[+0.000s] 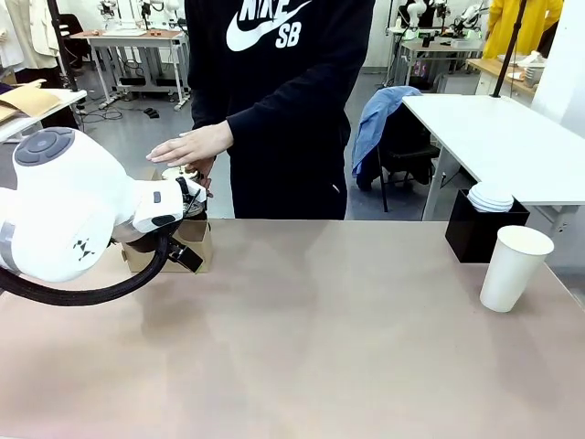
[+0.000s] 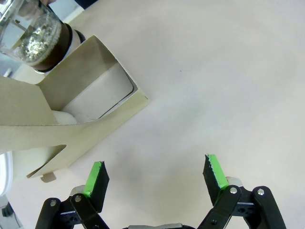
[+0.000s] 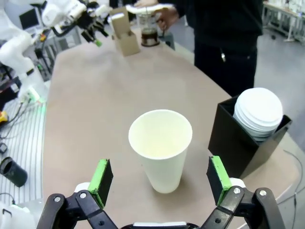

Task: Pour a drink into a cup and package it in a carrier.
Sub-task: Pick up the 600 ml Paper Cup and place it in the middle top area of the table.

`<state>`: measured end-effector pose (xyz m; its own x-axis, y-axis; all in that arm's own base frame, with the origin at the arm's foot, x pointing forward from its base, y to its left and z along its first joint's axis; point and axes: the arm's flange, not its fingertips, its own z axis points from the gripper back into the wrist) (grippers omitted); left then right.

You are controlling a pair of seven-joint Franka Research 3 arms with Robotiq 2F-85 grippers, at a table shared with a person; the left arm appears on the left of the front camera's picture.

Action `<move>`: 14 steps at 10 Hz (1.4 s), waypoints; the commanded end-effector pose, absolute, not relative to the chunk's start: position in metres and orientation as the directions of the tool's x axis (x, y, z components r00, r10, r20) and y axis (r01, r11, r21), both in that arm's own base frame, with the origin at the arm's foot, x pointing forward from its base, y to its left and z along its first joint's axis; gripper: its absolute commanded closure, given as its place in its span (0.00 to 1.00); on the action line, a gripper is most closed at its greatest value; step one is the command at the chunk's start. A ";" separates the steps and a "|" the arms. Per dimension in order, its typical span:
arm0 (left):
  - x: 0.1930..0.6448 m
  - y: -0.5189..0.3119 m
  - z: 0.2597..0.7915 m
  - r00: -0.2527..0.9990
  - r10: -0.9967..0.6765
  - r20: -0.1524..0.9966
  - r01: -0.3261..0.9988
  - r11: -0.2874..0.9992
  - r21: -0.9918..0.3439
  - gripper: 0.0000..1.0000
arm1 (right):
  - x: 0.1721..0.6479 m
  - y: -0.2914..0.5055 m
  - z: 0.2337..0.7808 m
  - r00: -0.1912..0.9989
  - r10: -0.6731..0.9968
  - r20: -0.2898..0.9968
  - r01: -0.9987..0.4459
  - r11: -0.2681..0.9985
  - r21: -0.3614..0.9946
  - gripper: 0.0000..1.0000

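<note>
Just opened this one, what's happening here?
A person has a hand on top of the glass jar of dark drink beside the cardboard carrier. The left end effector hangs open near the carrier. The right end effector is open at the empty, unlidded paper cup, next to a black box holding white lids.

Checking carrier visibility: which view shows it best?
Left wrist view: carrier close up, slot interior visible. Front view has it half hidden behind the left arm; right wrist view shows it small, far off.
</note>
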<state>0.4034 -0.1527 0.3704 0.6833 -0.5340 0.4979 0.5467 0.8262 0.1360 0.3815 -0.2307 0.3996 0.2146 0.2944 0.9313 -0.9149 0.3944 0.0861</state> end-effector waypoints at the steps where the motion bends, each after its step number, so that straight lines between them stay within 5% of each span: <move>1: 0.403 -0.152 0.370 0.684 -0.533 0.498 0.546 0.827 0.134 0.00 | 0.373 -0.237 0.408 0.230 0.301 0.925 -0.909 0.406 0.093 0.00; 5: 0.403 -0.152 0.370 0.684 -0.533 0.498 0.546 0.827 0.134 0.00 | 0.376 -0.239 0.401 0.222 0.298 0.928 -0.907 0.412 0.085 0.00; 9: 0.403 -0.152 0.370 0.684 -0.533 0.498 0.546 0.827 0.134 0.00 | 0.380 -0.240 0.322 0.046 0.079 0.996 -0.947 0.321 0.018 0.00; 14: 0.403 -0.152 0.370 0.684 -0.533 0.498 0.546 0.827 0.134 0.00 | 0.387 -0.218 0.268 0.022 0.013 1.000 -0.951 0.309 0.017 0.00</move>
